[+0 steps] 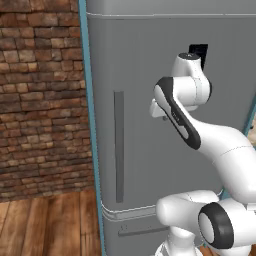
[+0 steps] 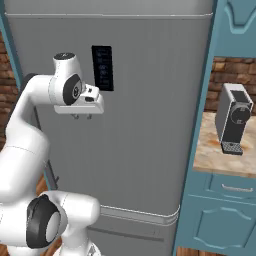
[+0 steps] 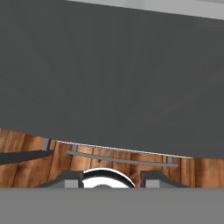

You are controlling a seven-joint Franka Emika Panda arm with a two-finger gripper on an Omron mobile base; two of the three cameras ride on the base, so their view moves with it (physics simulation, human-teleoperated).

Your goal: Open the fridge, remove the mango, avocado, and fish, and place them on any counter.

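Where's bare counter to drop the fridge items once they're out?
The counter right of the fridge has a bare strip along its front edge and its left end by the teal fridge panel. The coffee machine crowds the back right. The fridge door is shut; the pincer hangs in front of it, pointing down.

I face a kitchen: a tall grey fridge (image 2: pixel 135 125), with a coffee machine (image 2: pixel 233 120) on the bench (image 2: pixel 215 157) right of it.
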